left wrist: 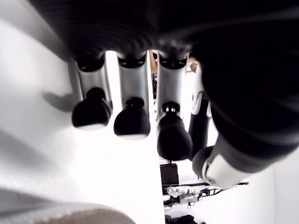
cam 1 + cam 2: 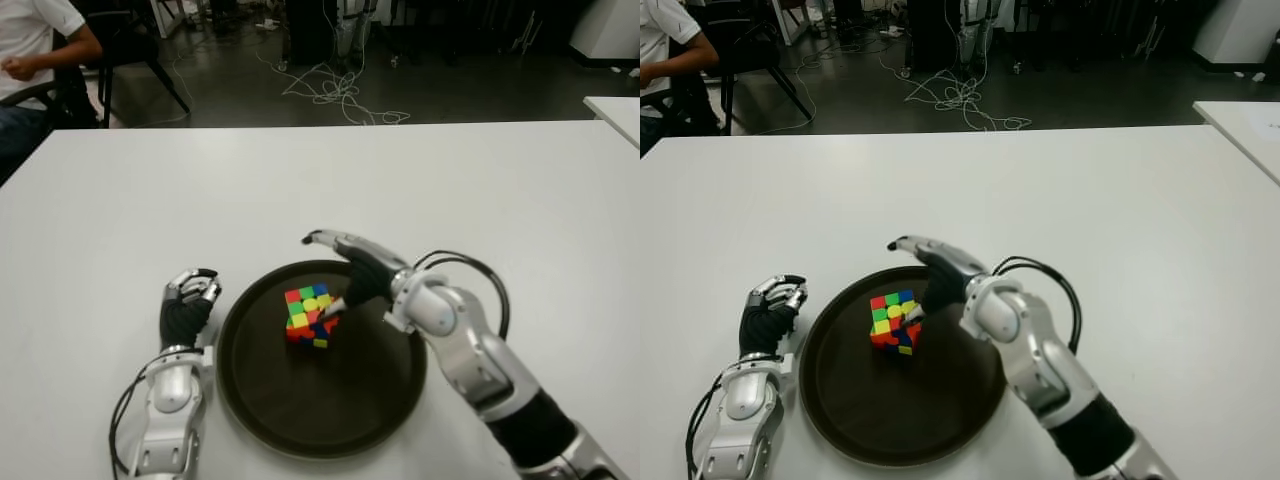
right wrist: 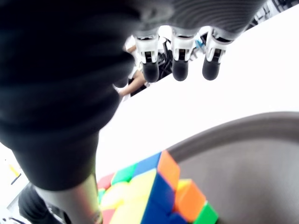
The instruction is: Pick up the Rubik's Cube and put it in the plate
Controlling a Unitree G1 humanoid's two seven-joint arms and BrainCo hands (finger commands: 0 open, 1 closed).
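Note:
The Rubik's Cube (image 2: 308, 315) stands a little tilted on the dark round plate (image 2: 330, 415), in the plate's far half. My right hand (image 2: 338, 272) reaches over the plate's far right rim, open. Its long fingers (image 3: 180, 67) stretch out past the cube (image 3: 154, 191) without touching it, and its thumb tip sits right at the cube's right side. The cube is not grasped. My left hand (image 2: 190, 300) shows just left of the plate, fingers (image 1: 133, 123) curled with nothing in them.
The white table (image 2: 300, 180) stretches far beyond the plate. A person (image 2: 30, 50) sits at the back left by a dark chair. Cables (image 2: 335, 90) lie on the floor behind, and another white table's corner (image 2: 615, 110) shows at right.

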